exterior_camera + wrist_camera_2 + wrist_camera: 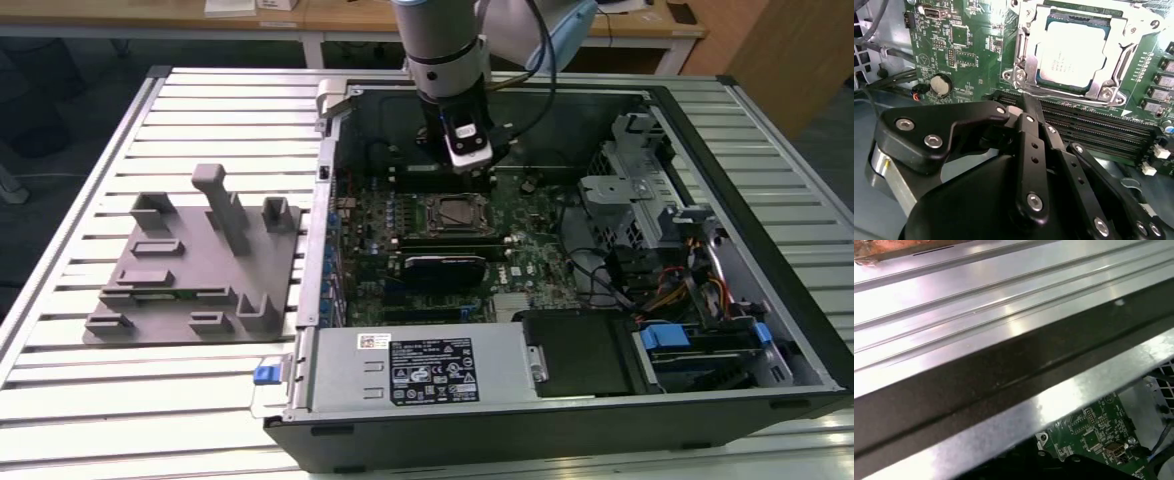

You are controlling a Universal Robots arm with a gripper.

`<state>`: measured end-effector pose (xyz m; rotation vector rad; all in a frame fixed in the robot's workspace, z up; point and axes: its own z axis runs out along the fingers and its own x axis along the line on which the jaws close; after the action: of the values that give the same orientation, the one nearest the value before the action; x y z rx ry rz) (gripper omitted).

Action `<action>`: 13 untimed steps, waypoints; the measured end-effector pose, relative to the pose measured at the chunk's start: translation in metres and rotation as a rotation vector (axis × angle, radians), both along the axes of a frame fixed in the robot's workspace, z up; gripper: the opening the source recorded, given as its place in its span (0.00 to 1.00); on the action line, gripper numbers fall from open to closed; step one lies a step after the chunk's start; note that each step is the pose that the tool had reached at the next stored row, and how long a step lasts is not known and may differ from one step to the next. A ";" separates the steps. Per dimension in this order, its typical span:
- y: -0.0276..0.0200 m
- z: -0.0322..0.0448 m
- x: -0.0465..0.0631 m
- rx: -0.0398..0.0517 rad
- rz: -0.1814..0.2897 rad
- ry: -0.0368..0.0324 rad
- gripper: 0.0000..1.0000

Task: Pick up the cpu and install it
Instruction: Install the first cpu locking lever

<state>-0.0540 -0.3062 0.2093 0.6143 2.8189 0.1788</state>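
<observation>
Right, the cpu [1076, 52] sits flat in the motherboard socket [1026, 70], silvery top plate up, metal retention frame around it; in the exterior view the socket [457, 212] is near the middle of the green motherboard [400, 215] inside the open computer case [747, 330]. The gripper [470, 150] hangs above the board toward the case's far wall, apart from the cpu, holding nothing I can see. In the second wrist view the black gripper linkage [1029, 165] fills the foreground, and the jaws are shut together. RAM slots [1104, 125] run between the gripper and the socket. Grey fixture tray [200, 265] sits on the slatted counter [80, 400] beside the case, at the exterior view's left. Power supply [420, 368] is along the case's near edge.
</observation>
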 end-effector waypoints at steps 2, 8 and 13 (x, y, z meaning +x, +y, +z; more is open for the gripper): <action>0.0000 -0.0003 0.001 -0.0014 0.000 0.0301 0.11; 0.0000 -0.0008 0.010 -0.0051 0.000 0.1387 0.11; 0.0000 -0.0007 0.015 -0.0100 0.000 0.1959 0.11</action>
<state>-0.0392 -0.3062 0.2086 0.6638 3.0051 0.1097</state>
